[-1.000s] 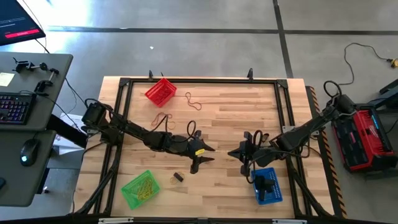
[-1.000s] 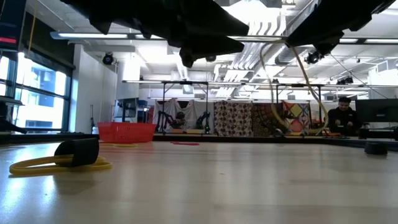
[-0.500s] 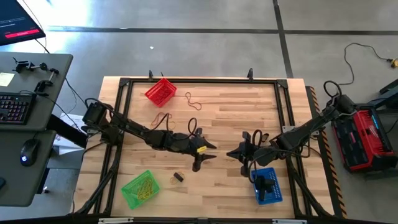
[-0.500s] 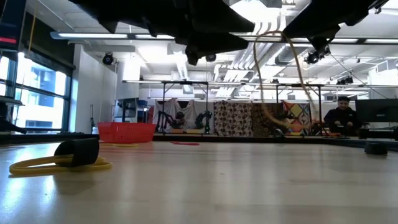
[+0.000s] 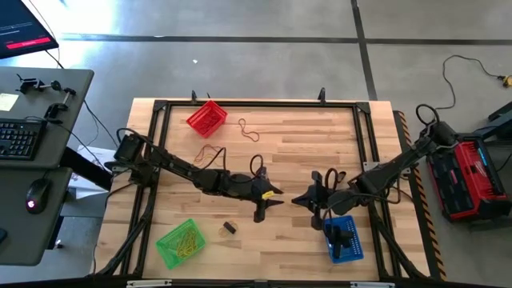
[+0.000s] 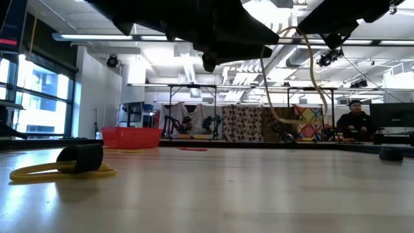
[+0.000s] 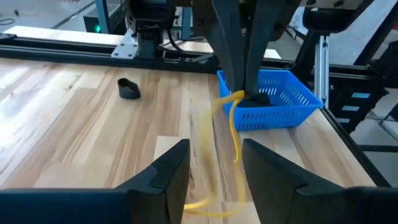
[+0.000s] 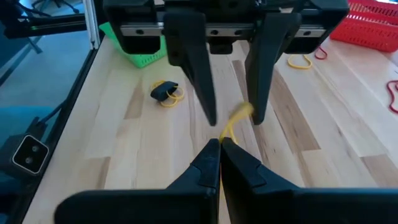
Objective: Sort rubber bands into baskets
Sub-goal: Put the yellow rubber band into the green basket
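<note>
My right gripper [image 5: 296, 198] [image 8: 219, 149] is shut on a tan-yellow rubber band [image 7: 231, 118] above the middle of the table. The band shows as a long loop [image 6: 289, 77] in the low view. My left gripper [image 5: 272, 202] [image 7: 214, 168] faces it from the table's left, open, with its fingers level with the band's upper part; I see no touch. The red basket [image 5: 206, 117] stands far left, the green basket [image 5: 181, 242] near left and the blue basket [image 5: 344, 238] near right, beside the right arm. My right gripper pinches the band's upper end [image 8: 231, 127] between its two fingertips [image 7: 239, 74]. The fingers slant down from the table's right. The band hangs slack below them as a long loop, its lower end [image 7: 202, 202] well below my left gripper's fingers.
A black band on a yellow band [image 5: 229, 228] [image 6: 81, 158] lies near the green basket. A reddish band [image 5: 210, 152] and a tan one [image 5: 250, 128] lie near the red basket. Another black band [image 7: 129, 89] lies by the right arm. A black one sits in the blue basket [image 7: 273, 93].
My left gripper has gone toward the table's right edge, closer to my right gripper and the hanging band, staying open. The band has swung a little below the right gripper, which has kept its place.
</note>
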You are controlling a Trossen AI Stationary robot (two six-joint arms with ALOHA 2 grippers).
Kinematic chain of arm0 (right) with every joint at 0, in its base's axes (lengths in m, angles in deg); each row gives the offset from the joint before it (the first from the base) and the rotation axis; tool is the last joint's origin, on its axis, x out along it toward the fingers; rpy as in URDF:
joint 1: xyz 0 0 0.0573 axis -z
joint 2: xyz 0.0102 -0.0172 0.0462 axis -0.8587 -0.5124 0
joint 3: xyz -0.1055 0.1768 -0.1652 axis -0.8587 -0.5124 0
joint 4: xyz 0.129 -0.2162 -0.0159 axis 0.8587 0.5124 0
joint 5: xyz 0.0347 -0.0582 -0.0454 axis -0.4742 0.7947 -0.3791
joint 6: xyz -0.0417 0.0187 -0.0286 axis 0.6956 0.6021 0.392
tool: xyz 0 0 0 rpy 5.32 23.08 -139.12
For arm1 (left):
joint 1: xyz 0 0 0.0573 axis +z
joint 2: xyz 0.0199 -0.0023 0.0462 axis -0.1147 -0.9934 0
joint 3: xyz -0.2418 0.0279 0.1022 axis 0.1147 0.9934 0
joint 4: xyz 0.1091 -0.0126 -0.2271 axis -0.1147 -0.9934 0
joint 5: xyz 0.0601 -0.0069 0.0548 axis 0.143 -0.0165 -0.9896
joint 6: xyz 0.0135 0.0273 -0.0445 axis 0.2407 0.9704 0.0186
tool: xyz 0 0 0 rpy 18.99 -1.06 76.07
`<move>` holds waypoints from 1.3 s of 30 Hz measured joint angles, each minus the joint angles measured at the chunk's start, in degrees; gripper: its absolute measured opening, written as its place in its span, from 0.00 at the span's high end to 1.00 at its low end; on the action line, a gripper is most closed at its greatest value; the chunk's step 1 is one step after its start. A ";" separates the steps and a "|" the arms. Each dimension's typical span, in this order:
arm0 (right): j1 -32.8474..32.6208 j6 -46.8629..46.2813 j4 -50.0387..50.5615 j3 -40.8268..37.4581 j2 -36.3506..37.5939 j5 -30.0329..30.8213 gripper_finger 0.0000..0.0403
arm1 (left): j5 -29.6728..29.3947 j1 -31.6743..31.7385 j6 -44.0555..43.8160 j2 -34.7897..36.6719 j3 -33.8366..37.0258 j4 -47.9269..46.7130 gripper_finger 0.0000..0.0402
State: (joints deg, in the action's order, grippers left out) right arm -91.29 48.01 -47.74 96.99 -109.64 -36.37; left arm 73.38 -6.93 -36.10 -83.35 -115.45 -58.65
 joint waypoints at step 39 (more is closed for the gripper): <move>-1.43 0.98 -0.80 0.00 -0.03 -0.92 1.00 | 5.06 1.11 4.52 0.43 0.04 2.99 0.99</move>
State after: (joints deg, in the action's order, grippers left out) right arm -92.72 48.99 -48.54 96.99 -109.68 -37.28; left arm 78.44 -5.82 -31.58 -82.91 -115.41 -55.67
